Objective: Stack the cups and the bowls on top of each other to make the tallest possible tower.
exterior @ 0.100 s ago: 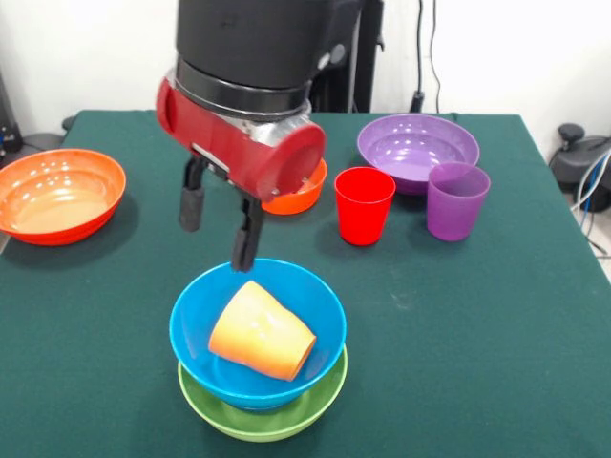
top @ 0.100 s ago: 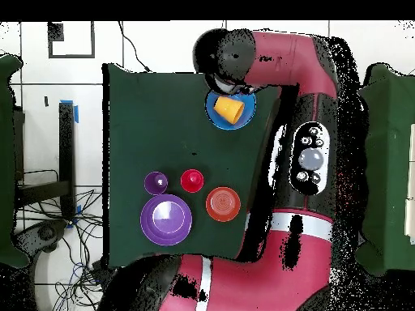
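Our end effector (exterior @ 0.100 s ago: 218, 234) hangs empty, fingers apart, well above the blue bowl (exterior @ 0.100 s ago: 196, 329), which nests in the green bowl (exterior @ 0.100 s ago: 315, 405). The orange cup (exterior @ 0.100 s ago: 260, 332) lies tipped inside; we judge it light, stiff and slick, best gripped across its rim. The green worktop (exterior @ 0.100 s ago: 477, 315) has spare room.

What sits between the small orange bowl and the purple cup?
The red cup stands between the small orange bowl and the purple cup, upright and touching neither; the front view shows it.

A lab around me, green cloth-covered table (exterior @ 0.100 s ago: 496, 315), loose black cables (top @ 0.100 s ago: 57, 231) on white tiled floor (top @ 0.100 s ago: 32, 81), blue tape marks (top @ 0.100 s ago: 76, 111)
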Action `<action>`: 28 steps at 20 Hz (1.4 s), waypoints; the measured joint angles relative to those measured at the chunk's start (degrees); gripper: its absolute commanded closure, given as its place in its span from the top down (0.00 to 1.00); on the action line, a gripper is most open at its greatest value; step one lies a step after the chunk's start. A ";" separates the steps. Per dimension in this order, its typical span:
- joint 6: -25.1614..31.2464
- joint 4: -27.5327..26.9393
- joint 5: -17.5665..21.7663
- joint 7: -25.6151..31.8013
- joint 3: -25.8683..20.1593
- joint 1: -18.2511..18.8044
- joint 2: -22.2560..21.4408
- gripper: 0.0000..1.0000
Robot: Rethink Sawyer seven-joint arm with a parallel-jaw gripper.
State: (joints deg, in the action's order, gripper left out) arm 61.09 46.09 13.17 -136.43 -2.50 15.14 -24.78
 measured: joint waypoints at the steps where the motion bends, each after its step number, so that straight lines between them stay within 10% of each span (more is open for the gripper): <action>1: -0.19 0.37 -0.02 0.00 -0.18 0.27 -0.21 1.00; 28: -12.58 11.72 -0.03 0.00 -7.52 3.17 -3.74 1.00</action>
State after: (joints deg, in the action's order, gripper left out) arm 48.51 57.81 13.14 -136.43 -10.03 18.31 -28.52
